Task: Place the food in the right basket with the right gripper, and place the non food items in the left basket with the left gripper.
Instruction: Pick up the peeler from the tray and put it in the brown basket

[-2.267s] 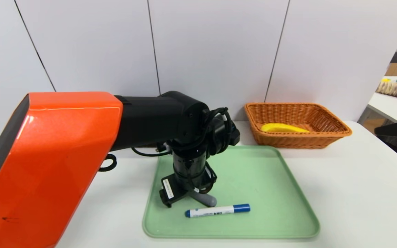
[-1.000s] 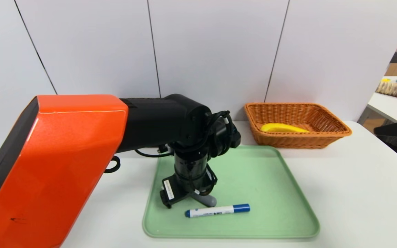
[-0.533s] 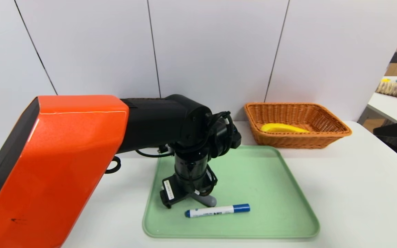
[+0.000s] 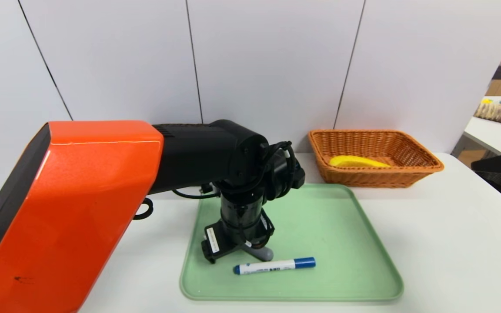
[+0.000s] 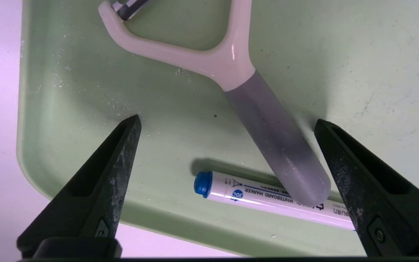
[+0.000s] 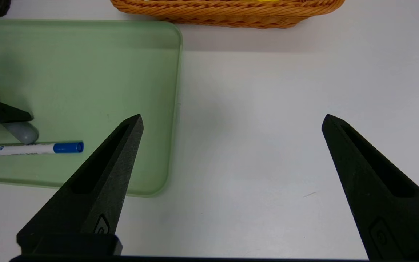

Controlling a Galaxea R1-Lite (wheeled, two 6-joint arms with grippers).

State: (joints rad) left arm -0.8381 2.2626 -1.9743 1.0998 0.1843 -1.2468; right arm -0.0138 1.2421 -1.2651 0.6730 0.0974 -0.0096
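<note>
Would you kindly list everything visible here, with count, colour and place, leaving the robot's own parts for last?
Tray: one, pale green, centre of the table.
Marker: one, white with blue cap, lying near the tray's front edge.
Peeler: one, cream head and grey handle, on the tray, handle tip meeting the marker.
Basket: one, orange wicker, behind the tray on the right.
Banana: one, yellow, inside the basket.
Table: one, white.
Left gripper: one, black, jaws open on either side of the peeler handle.
Right gripper: one, black, jaws open above bare table right of the tray.
</note>
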